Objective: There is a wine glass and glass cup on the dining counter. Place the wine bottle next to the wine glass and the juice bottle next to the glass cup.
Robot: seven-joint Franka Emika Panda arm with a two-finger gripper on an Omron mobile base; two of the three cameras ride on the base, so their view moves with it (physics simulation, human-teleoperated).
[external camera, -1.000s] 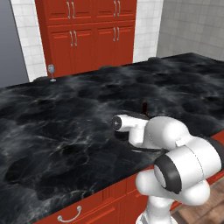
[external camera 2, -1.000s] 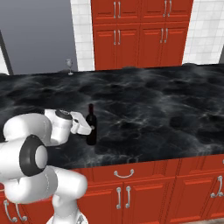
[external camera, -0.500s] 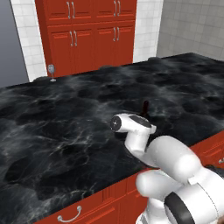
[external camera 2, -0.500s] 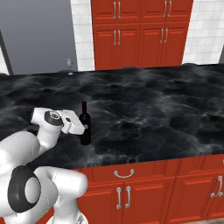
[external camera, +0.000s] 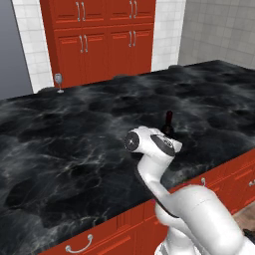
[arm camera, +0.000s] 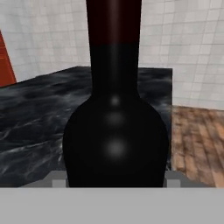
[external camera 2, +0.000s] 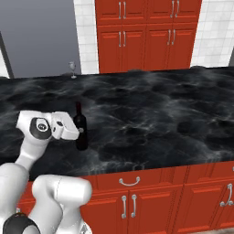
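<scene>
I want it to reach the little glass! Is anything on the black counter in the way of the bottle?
No. The gripper holds the bottle upright, and the glass stands at the counter's far edge. Nothing visible stands on the stretch between them.

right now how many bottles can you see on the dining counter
1: the wine bottle, upright near the front edge of the dining counter, right at the pincer. Any other bottle may be out of frame.

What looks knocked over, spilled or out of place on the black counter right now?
Nothing stands out. The wine bottle stands upright in the gripper, which is shut on it near the counter's front edge. The wine glass stands upright at the far edge. No spills.
</scene>
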